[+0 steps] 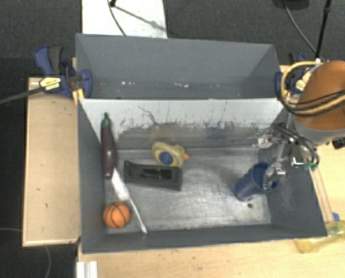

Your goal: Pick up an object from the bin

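Camera view: a dark blue cup (pixel 250 183) sits tilted at the right of the bin (pixel 207 204), its upper end touching the gripper (pixel 275 170). I cannot tell whether the gripper is spread or clamped on the cup. The cup seems low, so the lift looks undone; a black stapler (pixel 152 175), yellow duck (pixel 168 154) and orange ball (pixel 117 214) lie well apart, left.
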Action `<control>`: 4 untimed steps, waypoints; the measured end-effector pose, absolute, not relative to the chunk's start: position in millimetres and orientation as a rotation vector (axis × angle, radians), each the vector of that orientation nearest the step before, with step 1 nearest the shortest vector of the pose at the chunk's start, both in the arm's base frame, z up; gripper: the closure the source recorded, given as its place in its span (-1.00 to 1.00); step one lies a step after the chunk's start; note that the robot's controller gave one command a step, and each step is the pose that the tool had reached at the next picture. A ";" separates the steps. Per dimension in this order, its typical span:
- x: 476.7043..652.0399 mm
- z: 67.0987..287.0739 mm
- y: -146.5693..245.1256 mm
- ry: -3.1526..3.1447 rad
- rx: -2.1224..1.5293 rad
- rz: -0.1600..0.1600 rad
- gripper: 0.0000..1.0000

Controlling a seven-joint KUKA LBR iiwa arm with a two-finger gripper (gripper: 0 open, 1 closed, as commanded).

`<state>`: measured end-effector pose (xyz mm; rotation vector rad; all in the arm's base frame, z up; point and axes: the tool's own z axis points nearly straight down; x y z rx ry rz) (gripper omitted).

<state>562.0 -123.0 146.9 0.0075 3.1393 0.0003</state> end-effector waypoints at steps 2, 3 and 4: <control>547.7 76.3 -143.4 3.102 -0.372 -0.007 1.00; 547.7 76.2 -143.3 3.102 -0.375 -0.008 1.00; 540.8 204.6 -139.7 3.123 -0.317 -0.001 1.00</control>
